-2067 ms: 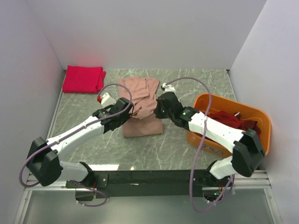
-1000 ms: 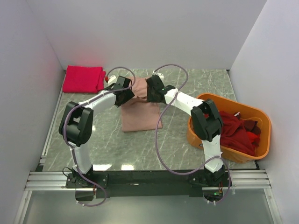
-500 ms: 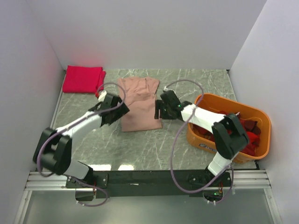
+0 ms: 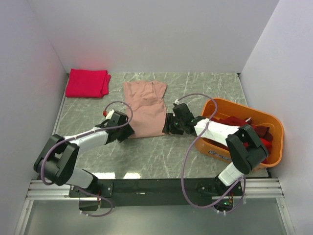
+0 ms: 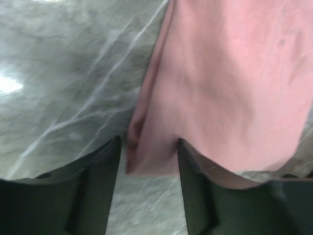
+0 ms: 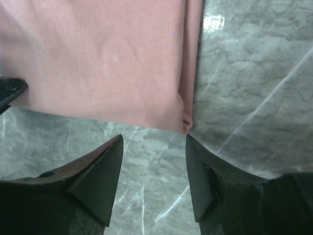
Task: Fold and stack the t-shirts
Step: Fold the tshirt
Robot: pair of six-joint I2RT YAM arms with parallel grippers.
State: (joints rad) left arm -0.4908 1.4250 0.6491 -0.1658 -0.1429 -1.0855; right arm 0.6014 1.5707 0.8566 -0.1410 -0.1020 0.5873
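Shirts first: the dusty-pink cloth t-shirt [image 4: 146, 110] [image 5: 220, 88] [image 6: 98, 58] lies folded flat in the middle of the grey marble worktop [image 4: 195, 88]. The left hand [image 4: 122, 131] [image 5: 148, 141] sits low at its near-left corner, fingers spread, with the corner poking between them and nothing pinched. The right hand [image 4: 170, 125] [image 6: 154, 137] is at the near-right corner, also released, with the folded edge just ahead of its gap. A bright crimson-pink t-shirt [image 4: 88, 82] sits folded in the far-left corner, well apart. Some dark red shirts [image 4: 244, 128] are heaped in the orange plastic tub [image 4: 275, 121] on the right.
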